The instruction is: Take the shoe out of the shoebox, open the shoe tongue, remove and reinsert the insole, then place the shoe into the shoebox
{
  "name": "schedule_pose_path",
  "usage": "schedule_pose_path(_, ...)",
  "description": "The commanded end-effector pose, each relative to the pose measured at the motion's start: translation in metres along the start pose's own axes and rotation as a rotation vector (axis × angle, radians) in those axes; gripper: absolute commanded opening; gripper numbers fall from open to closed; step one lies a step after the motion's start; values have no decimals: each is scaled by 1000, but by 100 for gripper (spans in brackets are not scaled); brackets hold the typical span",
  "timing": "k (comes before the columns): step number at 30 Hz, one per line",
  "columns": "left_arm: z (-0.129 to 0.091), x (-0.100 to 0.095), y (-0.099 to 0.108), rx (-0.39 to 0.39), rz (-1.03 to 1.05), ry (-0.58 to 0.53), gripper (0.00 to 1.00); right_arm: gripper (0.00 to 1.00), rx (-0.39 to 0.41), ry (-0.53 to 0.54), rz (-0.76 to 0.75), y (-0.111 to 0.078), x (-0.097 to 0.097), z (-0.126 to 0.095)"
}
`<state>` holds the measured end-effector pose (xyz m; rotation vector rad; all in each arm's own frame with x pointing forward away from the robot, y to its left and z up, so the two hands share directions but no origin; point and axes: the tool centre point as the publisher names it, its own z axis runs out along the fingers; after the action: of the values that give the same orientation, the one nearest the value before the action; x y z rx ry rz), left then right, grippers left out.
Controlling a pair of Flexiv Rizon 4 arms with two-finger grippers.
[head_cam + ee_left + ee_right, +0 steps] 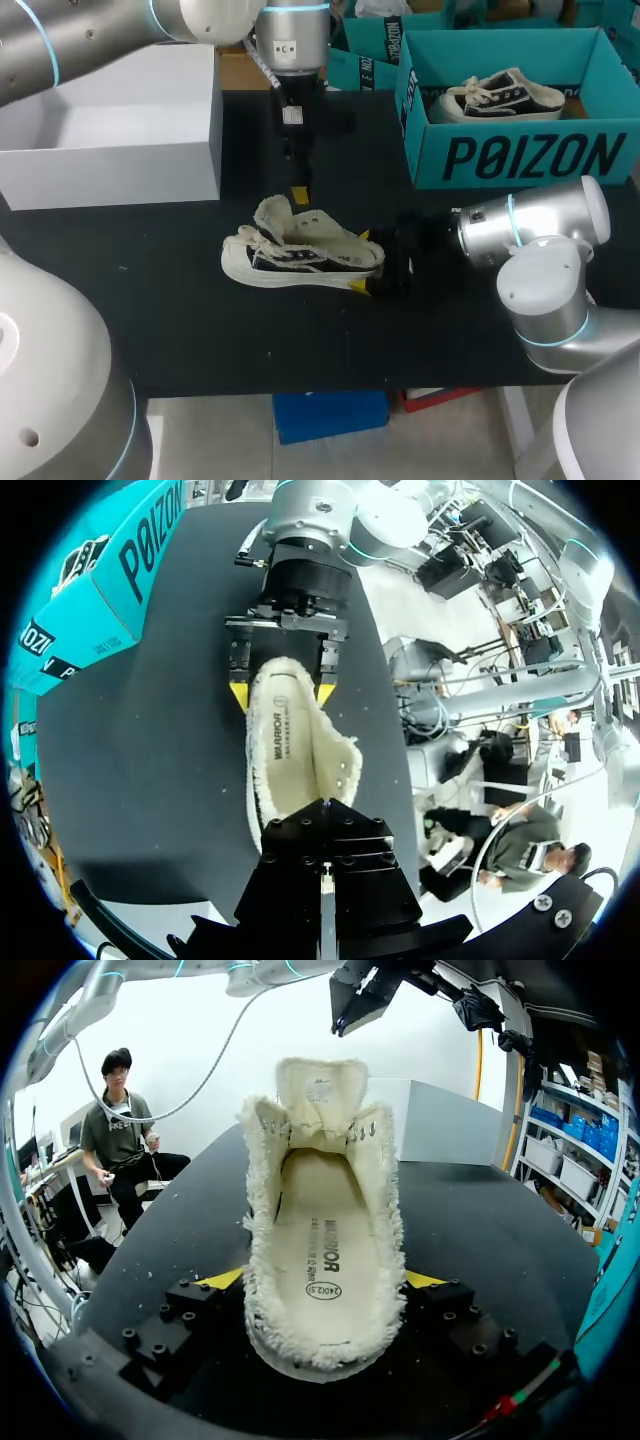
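Note:
A cream low-top shoe with dark side panels lies on the black table, toe to the left. Its tongue stands up and the printed insole lies inside. My right gripper is shut on the shoe's heel, with a yellow tip on either side. My left gripper hangs shut just above the tongue with nothing held. In the left wrist view my left gripper covers the shoe's front, and the right gripper clasps the far end.
A teal shoebox stands at the back right with a second shoe inside. A white open box stands at the back left. Another teal box is behind. Bare black table lies in front of the shoe.

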<state>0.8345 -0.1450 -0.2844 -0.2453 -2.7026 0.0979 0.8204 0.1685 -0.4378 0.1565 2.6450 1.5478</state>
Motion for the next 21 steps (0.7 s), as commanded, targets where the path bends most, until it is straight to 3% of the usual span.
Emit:
schedule_pose_path(1,2,5,0,2,1,-34,0,0,2,-1,2,-2,0,1)
schedule_pose_path(14,2,5,0,2,1,-34,0,0,2,-1,2,-2,0,1)
schedule_pose_path(21,33,-2,6,12,-18,-44,0,0,2,-1,2,-2,0,1)
